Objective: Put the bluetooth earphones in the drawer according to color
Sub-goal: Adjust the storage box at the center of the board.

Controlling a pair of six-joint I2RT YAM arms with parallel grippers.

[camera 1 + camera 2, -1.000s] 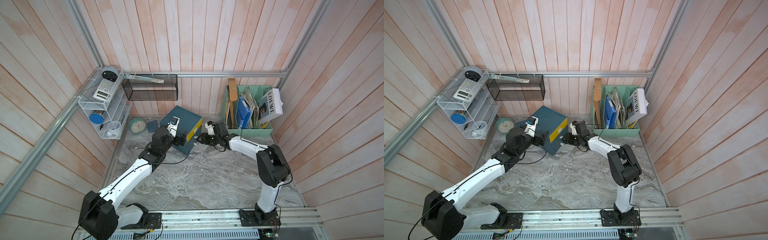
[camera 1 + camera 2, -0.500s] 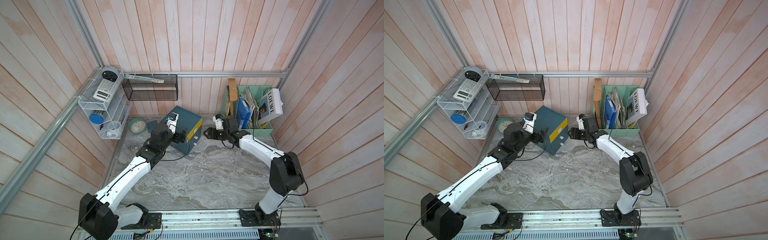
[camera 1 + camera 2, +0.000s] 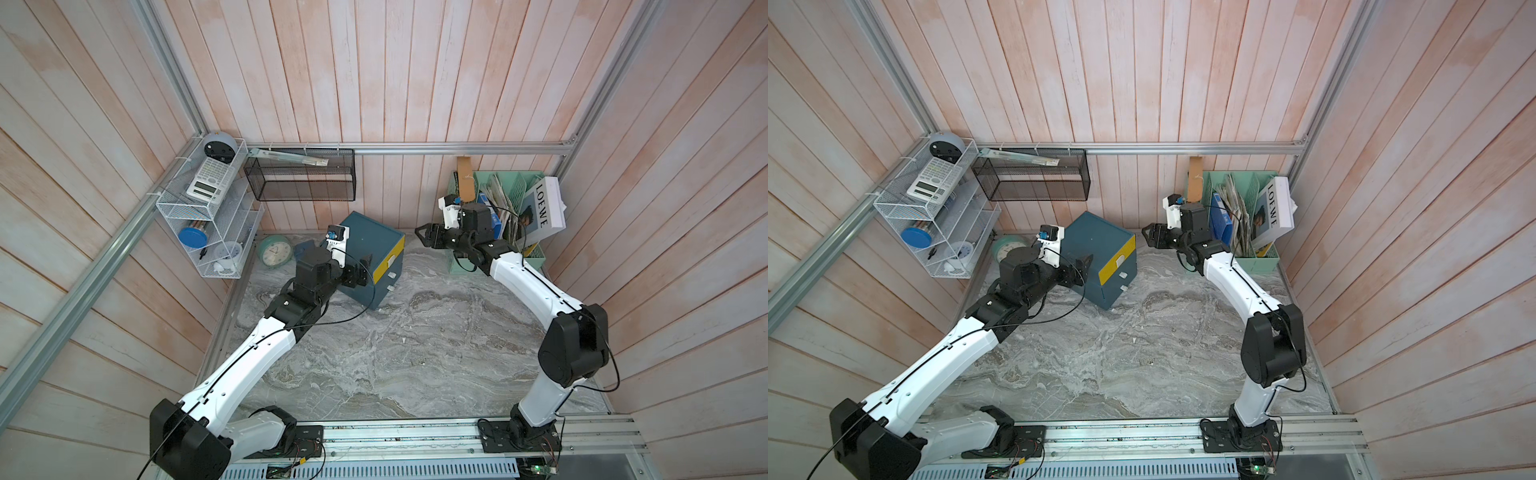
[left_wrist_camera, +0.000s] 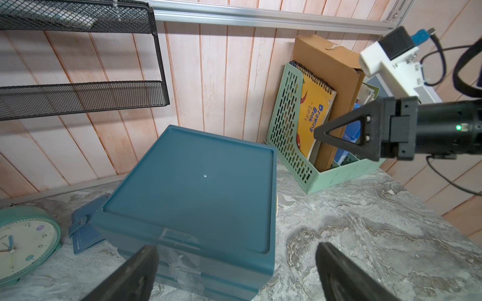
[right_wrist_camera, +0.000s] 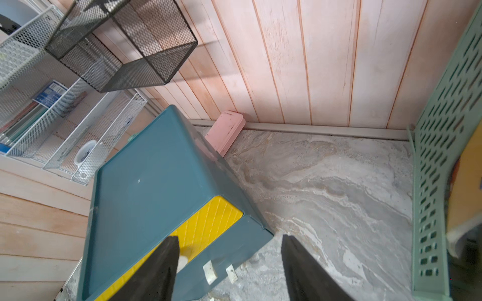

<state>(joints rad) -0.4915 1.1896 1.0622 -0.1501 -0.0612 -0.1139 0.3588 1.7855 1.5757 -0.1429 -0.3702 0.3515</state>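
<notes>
- In both top views, the right gripper (image 3: 424, 237) has backed away from the front of the drawer (image 3: 374, 253), jaws parted and empty.
- The left gripper (image 3: 362, 269) hangs wide open and empty at the near left side of the drawer.
- Left wrist: the drawer top is bare, with no earphones visible.
- Right wrist: all three drawers appear shut, so sorting looks finished.

The dark teal drawer cabinet (image 3: 368, 245) stands upright near the back wall, its yellow top drawer (image 3: 397, 249) shut.
</notes>
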